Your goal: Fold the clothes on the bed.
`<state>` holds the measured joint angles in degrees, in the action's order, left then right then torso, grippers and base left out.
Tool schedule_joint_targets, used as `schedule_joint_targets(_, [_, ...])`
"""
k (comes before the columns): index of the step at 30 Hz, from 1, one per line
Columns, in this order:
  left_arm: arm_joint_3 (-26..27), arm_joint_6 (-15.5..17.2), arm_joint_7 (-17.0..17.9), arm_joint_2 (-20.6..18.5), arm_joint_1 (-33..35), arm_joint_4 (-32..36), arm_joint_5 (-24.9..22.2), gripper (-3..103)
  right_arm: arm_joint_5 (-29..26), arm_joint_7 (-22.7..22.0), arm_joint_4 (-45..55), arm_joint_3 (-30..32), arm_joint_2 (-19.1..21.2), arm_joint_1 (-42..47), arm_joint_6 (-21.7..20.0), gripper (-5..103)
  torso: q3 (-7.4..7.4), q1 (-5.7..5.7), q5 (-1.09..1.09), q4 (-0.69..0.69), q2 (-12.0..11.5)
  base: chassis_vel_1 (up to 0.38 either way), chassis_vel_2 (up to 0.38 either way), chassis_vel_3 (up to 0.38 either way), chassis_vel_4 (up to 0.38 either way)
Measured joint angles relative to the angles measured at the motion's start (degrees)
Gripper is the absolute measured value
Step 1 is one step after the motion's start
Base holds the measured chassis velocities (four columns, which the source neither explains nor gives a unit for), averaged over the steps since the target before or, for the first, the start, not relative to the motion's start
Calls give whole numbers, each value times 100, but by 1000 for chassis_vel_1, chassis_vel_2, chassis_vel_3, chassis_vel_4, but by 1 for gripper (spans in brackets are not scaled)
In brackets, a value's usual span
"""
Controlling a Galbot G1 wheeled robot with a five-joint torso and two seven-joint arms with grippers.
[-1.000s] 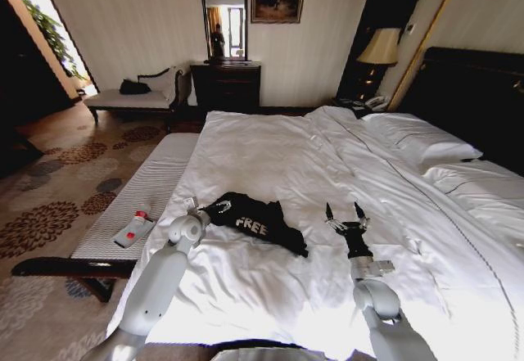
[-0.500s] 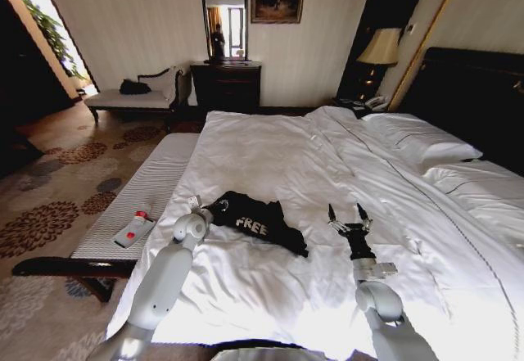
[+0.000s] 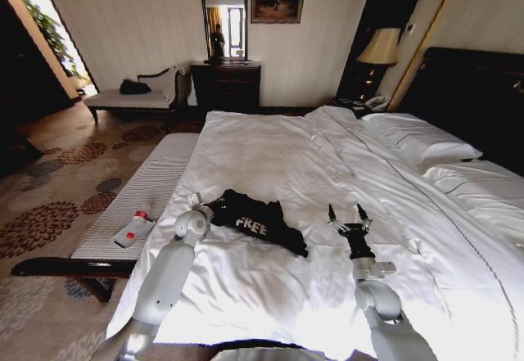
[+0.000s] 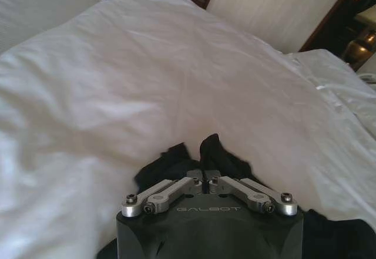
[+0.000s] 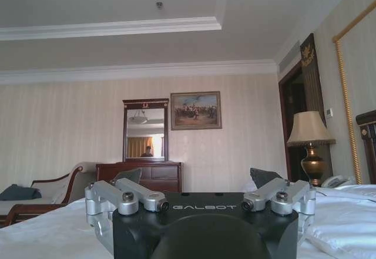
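Observation:
The clothes are one black T-shirt (image 3: pixel 258 223) with white lettering, lying crumpled on the white duvet of the bed (image 3: pixel 270 152), near its foot. My left gripper (image 3: pixel 201 205) is at the shirt's left edge. In the left wrist view its jaws are drawn together, and black fabric (image 4: pixel 214 153) bunches up between them. My right gripper (image 3: pixel 345 212) stands open on the duvet to the right of the shirt, fingers pointing up and holding nothing.
A striped padded bench (image 3: pixel 151 185) runs along the bed's left side, with a small white and red object (image 3: pixel 135 228) on it. Pillows (image 3: pixel 417 140) lie at the dark headboard (image 3: pixel 475 91) on the right. A chaise (image 3: pixel 135 95), a dresser (image 3: pixel 225 85) and a lamp (image 3: pixel 379 48) stand by the far wall.
My left arm has edged slightly right and inward at the shirt's left edge. The right gripper has barely moved and stays open.

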<state>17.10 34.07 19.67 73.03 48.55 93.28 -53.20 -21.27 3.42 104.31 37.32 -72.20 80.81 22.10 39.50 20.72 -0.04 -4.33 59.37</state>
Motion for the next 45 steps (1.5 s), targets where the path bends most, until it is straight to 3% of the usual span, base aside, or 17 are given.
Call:
schedule_joint_targets(4, [73, -9, -72, -225, 335, 128, 89, 0, -65, -44, -37, -82, 17, -93, -8, 100, 0, 0, 0, 2, 0, 0, 0, 0, 0])
schedule_joint_targets(18, [153, -109, -175, -324, 934, 597, 280, -2, 35, -28, -67, -208, -42, -92, -63, 100, 0, -1, 0, 0, 0, 0, 0, 0, 0])
schedule_joint_targets(20, [158, -114, -174, -327, 959, 683, 285, 14, 56, -26, -55, -208, -48, -76, -63, 100, 0, 0, 0, 0, 0, 0, 0, 0, 0])
schedule_joint_targets(24, [174, -114, -171, -349, 972, 778, 276, 19, 77, -24, -36, -206, -62, -54, -64, 100, 0, 0, 1, -1, 0, 0, 0, 0, 0])
schedule_joint_targets(25, [193, -113, -169, -372, 976, 841, 256, 30, 80, -24, -29, -192, -64, -36, -64, 100, 0, 0, 0, -1, 0, 0, 0, 0, 0])
schedule_joint_targets(31, [290, -70, -137, -384, 905, 909, 113, 46, 113, -21, -21, -148, -60, 16, -64, 100, 0, -1, 0, 0, 0, 0, 0, 0, 0])
schedule_joint_targets(35, [324, -18, -50, -314, 693, 826, -92, 68, 138, -20, -21, -144, -56, 25, -62, 100, 0, 0, 1, 0, 0, 0, 0, 0, 0])
schedule_joint_targets(37, [319, 1, -4, -273, 611, 764, -145, 68, 155, -20, -30, -146, -56, 24, -62, 100, 0, 0, 1, 0, 0, 0, 0, 0, 0])
schedule_joint_targets(40, [262, 50, 106, -146, 363, 492, -268, 84, 200, -20, -43, -187, -62, 12, -63, 100, 0, 0, 1, -1, 0, 0, 0, 0, 0])
schedule_joint_targets(45, [172, 70, 135, -46, 131, 201, -315, 97, 224, -20, -48, -215, -66, -2, -77, 100, 0, 0, 1, 0, 0, 0, 0, 0, 0])
